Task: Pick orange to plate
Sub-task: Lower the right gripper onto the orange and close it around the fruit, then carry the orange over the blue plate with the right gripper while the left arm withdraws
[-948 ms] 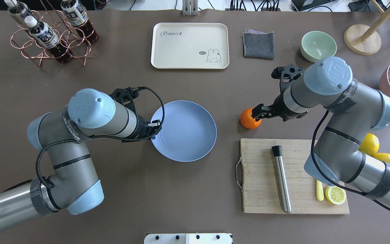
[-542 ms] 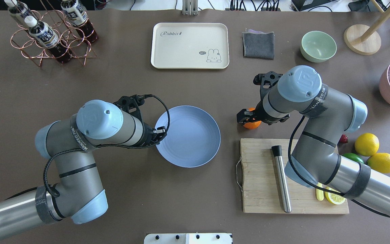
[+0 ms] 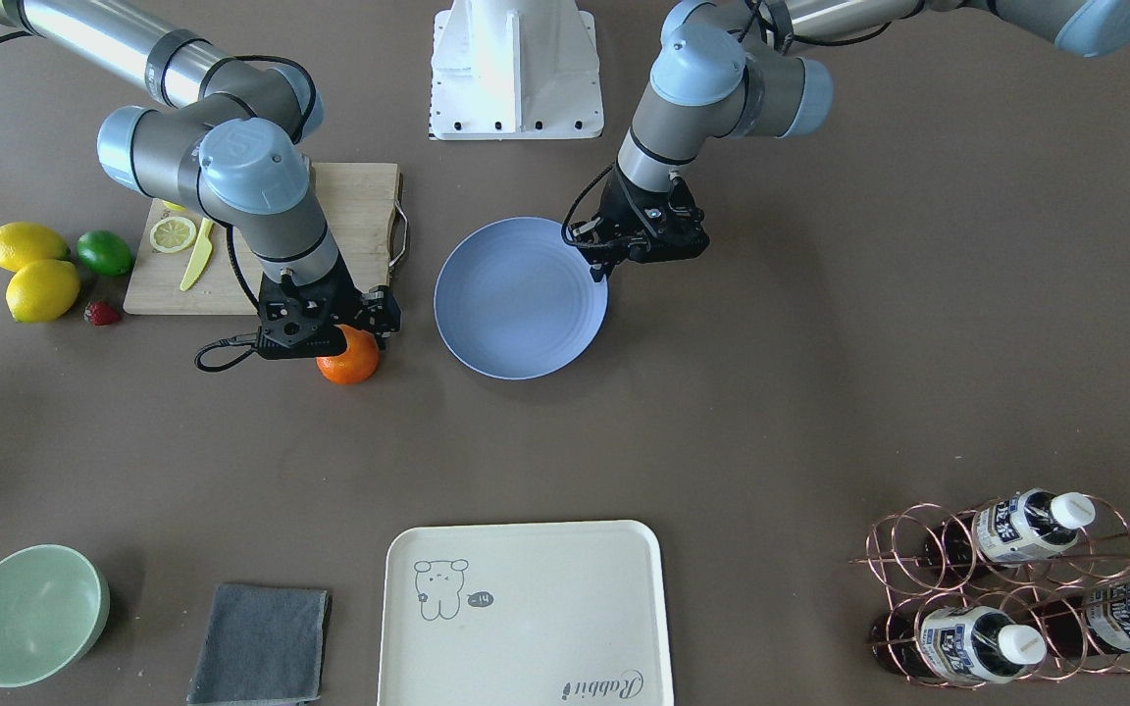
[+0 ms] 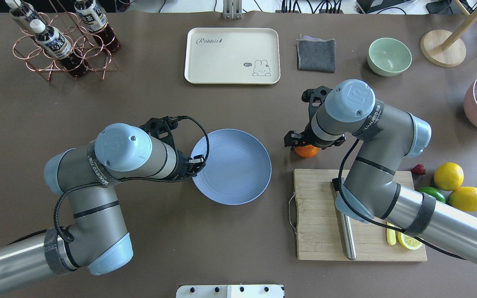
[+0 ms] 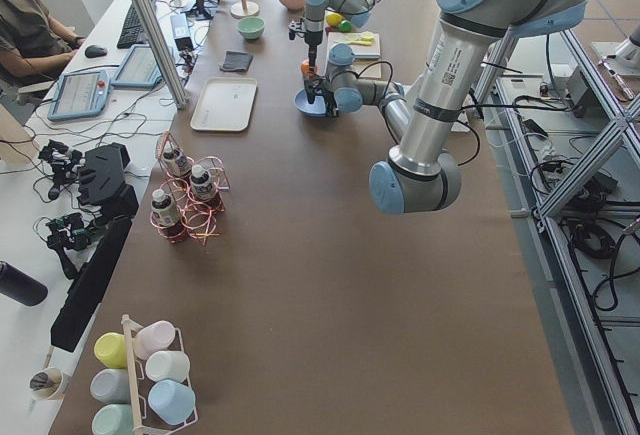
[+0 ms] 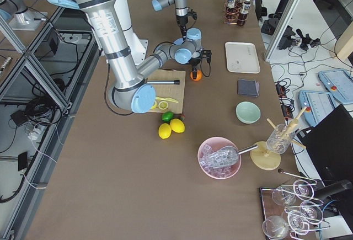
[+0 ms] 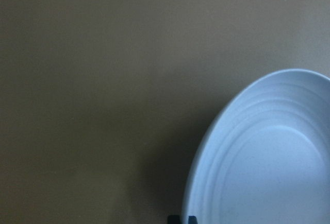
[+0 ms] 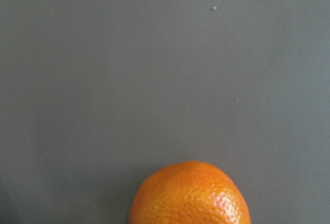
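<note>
The left arm [image 4: 93, 215] and the right arm [image 4: 449, 225] are grey metal tubes with rounded light blue joint caps [image 4: 124, 147], and each cap carries small screws [image 4: 130, 136]. Black bands [image 4: 97, 171] with white lettering wrap the tubes. A black cable [image 4: 55, 210] loops along each arm to the black left gripper [image 4: 195, 163] and the black right gripper [image 4: 300, 142].

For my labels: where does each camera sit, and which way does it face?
Front: across the table, facing the robot; both arms.
Overhead: behind robot, looking down; both arms.
Left side: left end; left arm near.
Right side: right end; right arm near.
Left wrist: over plate; fingertips barely.
Right wrist: over orange; no body.
Front, overhead share plate, orange.
</note>
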Controlling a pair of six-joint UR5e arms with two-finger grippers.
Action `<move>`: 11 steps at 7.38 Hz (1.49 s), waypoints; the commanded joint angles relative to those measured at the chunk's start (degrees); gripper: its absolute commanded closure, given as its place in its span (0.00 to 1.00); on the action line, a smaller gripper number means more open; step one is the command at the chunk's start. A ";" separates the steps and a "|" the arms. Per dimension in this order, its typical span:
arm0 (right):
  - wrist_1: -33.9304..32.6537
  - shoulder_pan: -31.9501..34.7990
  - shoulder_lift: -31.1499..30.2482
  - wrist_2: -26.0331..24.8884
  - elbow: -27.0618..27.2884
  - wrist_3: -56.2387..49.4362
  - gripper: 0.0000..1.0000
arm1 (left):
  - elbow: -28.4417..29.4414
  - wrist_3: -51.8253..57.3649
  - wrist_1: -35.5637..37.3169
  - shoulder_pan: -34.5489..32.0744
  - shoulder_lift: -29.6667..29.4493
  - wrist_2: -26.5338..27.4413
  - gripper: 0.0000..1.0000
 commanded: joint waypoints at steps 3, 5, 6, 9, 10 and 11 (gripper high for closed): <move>0.00 0.17 0.21 -0.25 -0.07 -0.08 1.00 | -0.33 0.10 0.09 -0.31 -0.06 0.00 0.35; -0.97 1.14 1.35 1.23 3.78 0.88 1.00 | -1.38 0.80 0.52 -3.80 0.29 -0.87 0.35; -3.23 1.05 2.84 1.50 5.80 2.71 1.00 | -1.73 4.11 0.70 -8.52 0.99 -6.01 0.35; -10.02 -7.79 10.57 -3.64 6.10 14.47 1.00 | -6.04 18.79 0.70 -18.39 11.08 -13.96 0.33; -9.93 -10.35 11.72 -6.11 4.96 15.81 1.00 | -5.96 19.95 0.70 -19.89 11.88 -14.32 0.33; -9.67 -11.25 13.12 -6.83 2.94 15.91 1.00 | -5.95 19.96 0.70 -19.91 11.89 -14.41 0.33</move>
